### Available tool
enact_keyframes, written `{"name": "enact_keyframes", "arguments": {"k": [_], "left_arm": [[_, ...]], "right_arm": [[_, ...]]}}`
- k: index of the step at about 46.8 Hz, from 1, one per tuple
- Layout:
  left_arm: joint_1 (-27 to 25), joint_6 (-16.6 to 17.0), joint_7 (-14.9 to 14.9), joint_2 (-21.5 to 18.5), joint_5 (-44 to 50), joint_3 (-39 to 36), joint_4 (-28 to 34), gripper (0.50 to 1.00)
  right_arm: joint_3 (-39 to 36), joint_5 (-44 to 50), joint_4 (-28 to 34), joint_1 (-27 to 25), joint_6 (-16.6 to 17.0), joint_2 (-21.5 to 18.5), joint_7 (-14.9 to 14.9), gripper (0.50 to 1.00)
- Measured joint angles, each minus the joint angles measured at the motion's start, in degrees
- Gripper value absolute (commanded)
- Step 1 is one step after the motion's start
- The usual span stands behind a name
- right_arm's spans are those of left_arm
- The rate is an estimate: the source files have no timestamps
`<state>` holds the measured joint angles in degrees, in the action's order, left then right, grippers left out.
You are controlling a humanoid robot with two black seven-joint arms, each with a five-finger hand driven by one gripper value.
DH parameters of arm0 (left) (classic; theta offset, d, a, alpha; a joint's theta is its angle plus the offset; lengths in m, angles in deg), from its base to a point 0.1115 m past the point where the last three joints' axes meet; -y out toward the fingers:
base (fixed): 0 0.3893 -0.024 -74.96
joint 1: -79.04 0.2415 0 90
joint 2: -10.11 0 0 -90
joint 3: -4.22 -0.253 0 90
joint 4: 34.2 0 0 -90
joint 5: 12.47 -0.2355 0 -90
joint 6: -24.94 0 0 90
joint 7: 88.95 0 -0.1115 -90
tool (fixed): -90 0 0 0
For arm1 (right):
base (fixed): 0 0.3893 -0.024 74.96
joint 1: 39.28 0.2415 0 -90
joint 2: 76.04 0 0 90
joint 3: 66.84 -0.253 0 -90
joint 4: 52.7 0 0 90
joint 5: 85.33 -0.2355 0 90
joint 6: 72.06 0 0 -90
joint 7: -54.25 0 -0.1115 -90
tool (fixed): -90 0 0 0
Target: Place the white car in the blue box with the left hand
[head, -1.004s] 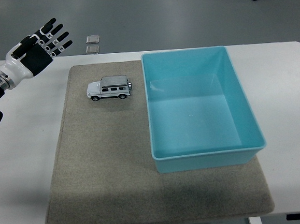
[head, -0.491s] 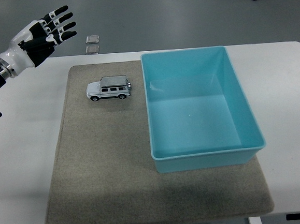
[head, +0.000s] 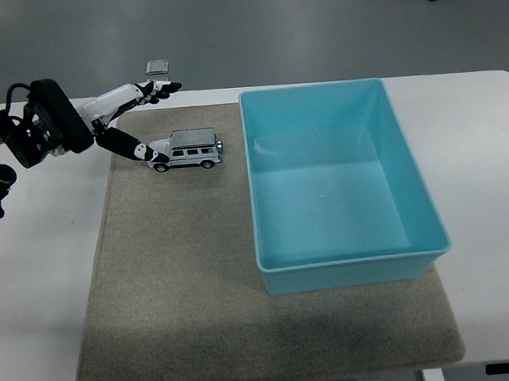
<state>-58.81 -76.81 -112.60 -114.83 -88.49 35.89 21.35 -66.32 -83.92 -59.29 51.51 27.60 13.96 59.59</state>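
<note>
**Reach to the car, grasp not yet made**

Head view, sole entry.
- Left hand (head: 130, 121): in from the left edge over the far left of the surface (head: 40, 260); fingers spread wide, holding nothing. Thumb tip at or just beside the car's front end; contact not certain. Other fingers stretched out above and beyond the car, pointing rightward.
- White car (head: 185, 150): on its wheels on the grey mat (head: 174, 285), far left part, side-on to the camera, just beside the box's left wall but apart from it.
- Blue box (head: 257, 199): on the right part of the mat, open-topped, nothing inside.
- Right hand: not shown.

Step in hand, judged: approach, at the point of closing. Next move calls for fingers lowered over the roof and closed against the thumb across the body, then a lift clear of the box's left wall, a short carry rightward, and release inside.
</note>
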Motion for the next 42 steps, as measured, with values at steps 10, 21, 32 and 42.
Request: {"name": "enact_keyframes", "arguments": {"k": [10, 21, 32, 42], "left_arm": [[-1.7, 8.0, 0.5, 2.4, -8.8, -5.1, -0.9, 0.994], [-5.2, 9.4, 0.8, 7.0, -8.9, -9.5, -7.2, 0.988], [-5.5, 9.4, 0.8, 9.6, -8.8, -9.6, -9.8, 0.821], [-5.7, 9.4, 1.0, 10.0, -8.9, -11.3, -9.8, 0.5]], "right_arm": [[0.0, 0.0, 0.0, 0.0, 0.0, 0.0, 0.0, 0.936], [0.0, 0.0, 0.0, 0.0, 0.0, 0.0, 0.0, 0.936], [0.0, 0.0, 0.0, 0.0, 0.0, 0.0, 0.0, 0.936], [0.0, 0.0, 0.0, 0.0, 0.0, 0.0, 0.0, 0.936]]}}
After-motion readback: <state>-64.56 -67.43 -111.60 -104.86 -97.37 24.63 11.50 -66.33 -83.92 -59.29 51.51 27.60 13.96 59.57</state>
